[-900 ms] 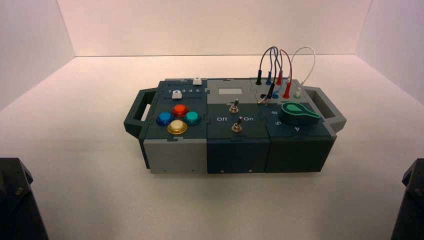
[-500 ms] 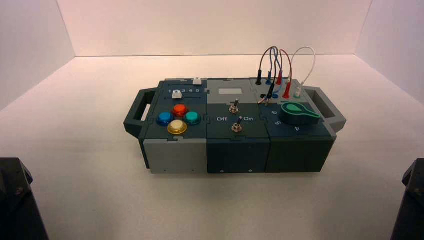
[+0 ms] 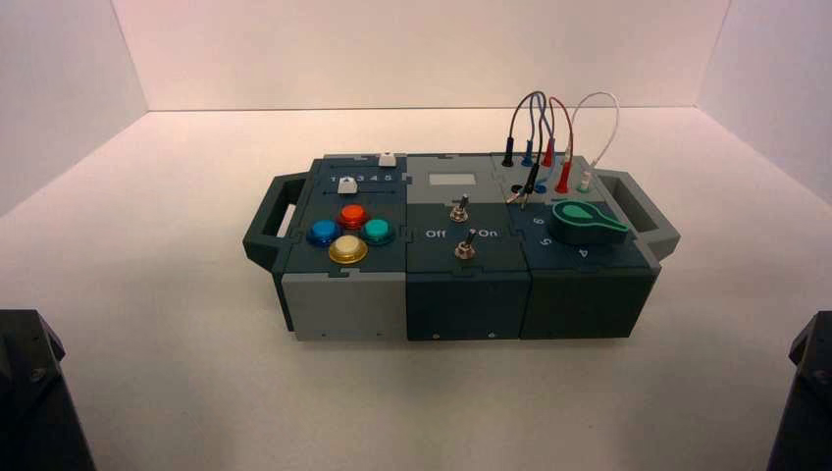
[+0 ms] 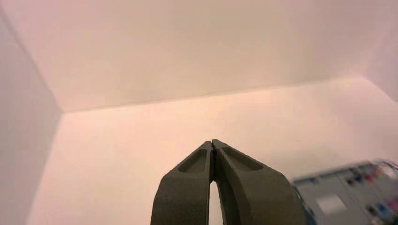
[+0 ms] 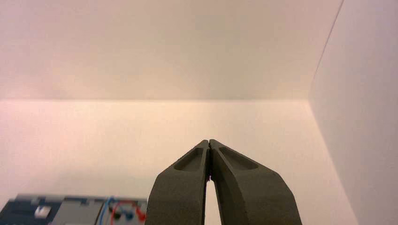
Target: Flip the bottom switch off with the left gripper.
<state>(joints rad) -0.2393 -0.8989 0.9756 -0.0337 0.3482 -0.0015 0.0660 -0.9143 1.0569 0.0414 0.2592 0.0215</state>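
Observation:
The box (image 3: 343, 304) stands mid-table, its dark middle panel carrying two small metal toggle switches. The bottom switch (image 3: 465, 247) is the nearer one, the top switch (image 3: 458, 210) just behind it. My left gripper (image 4: 213, 142) is shut with nothing in it, its fingertips touching, and it points over bare table far from the switch. A corner of the box (image 4: 347, 192) shows off to one side in the left wrist view. My left arm (image 3: 29, 392) sits at the near left corner. My right gripper (image 5: 208, 141) is also shut and empty, its arm (image 3: 806, 392) parked at the near right.
On the box's left part sit blue, red, teal and yellow buttons (image 3: 348, 234) and two white sliders (image 3: 346, 184). The right part holds a green knob (image 3: 587, 222) and plugged wires (image 3: 549, 137). Handles (image 3: 270, 226) stick out at both ends. White walls enclose the table.

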